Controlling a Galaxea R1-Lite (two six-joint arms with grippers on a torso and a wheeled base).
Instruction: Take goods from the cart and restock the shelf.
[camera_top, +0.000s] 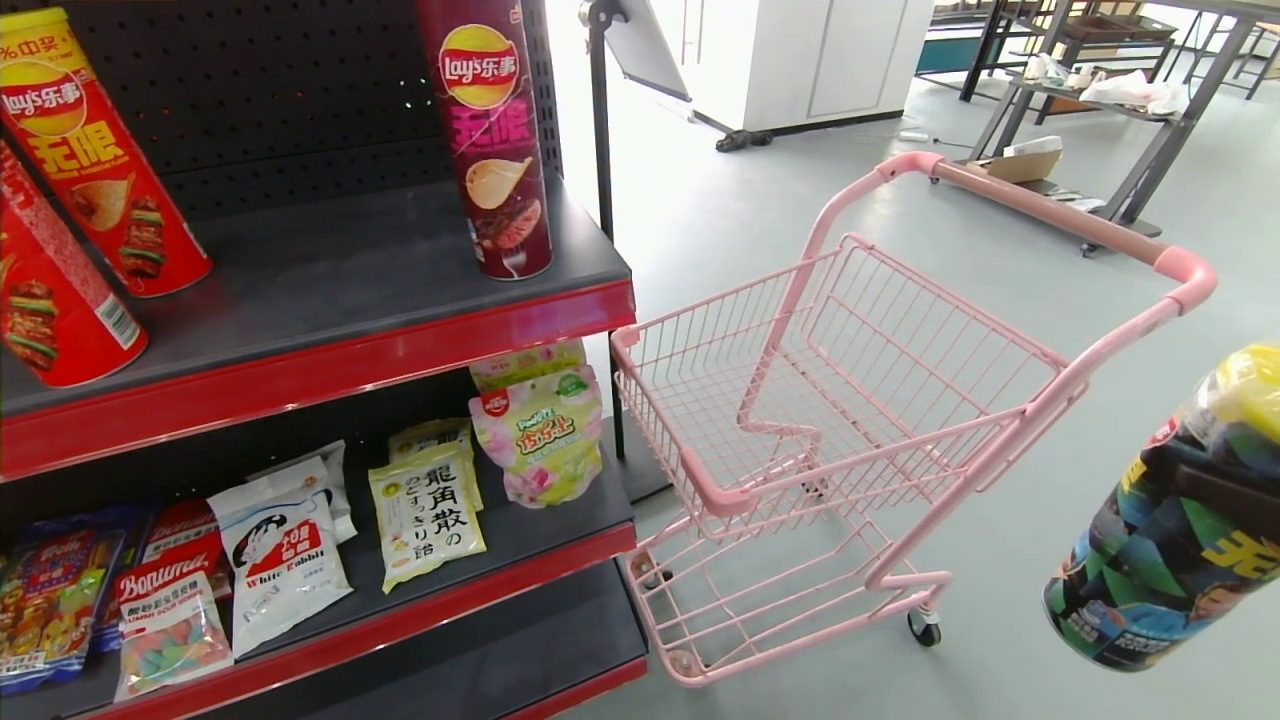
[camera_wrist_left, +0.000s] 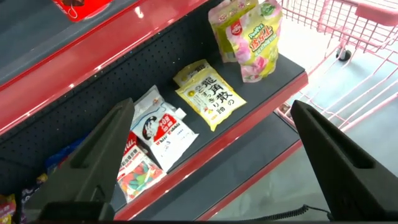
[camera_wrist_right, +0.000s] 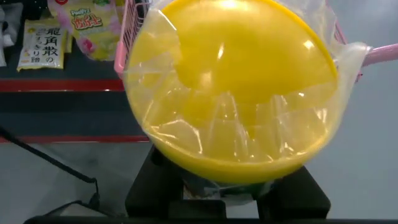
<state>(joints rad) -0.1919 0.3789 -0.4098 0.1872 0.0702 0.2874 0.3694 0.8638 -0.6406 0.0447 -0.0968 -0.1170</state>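
Fingers (camera_wrist_right: 158, 190) of the right gripper (camera_wrist_right: 227, 196) clamped on a chip canister (camera_wrist_right: 230, 81), high on its body, with the yellow lid and its wrap of clear film nearest the wrist camera. In the head view, that canister held tilted at the robot's right, lid end up, body patterned in green, black and yellow. Held off the floor, outside the basket of the pink cart (camera_top: 1050, 212) and well apart from the shelf (camera_top: 330, 350).

Fingers (camera_wrist_left: 96, 158) of the left gripper (camera_wrist_left: 211, 109) spread wide, nothing between them, hanging in front of the lower shelf board.

On that board, a white candy bag (camera_wrist_left: 163, 132) lying flat, a yellow bag (camera_wrist_left: 211, 93) with black characters just beside it, then a pink-and-green pouch (camera_wrist_left: 258, 37) standing upright near the board's outer end.

Just beside that end of the shelf, the cart on its wheels, with an upper wire basket, a lower wire tray, and the handle on the side away from the shelf.

One board up, a maroon chip canister (camera_top: 495, 140) upright near the outer end, and two red chip canisters (camera_top: 105, 170) on the same board toward the robot's left.

Farther off across the grey floor, a white cabinet (camera_top: 800, 55) and a metal-framed rack (camera_top: 1130, 100) with loose items on it.
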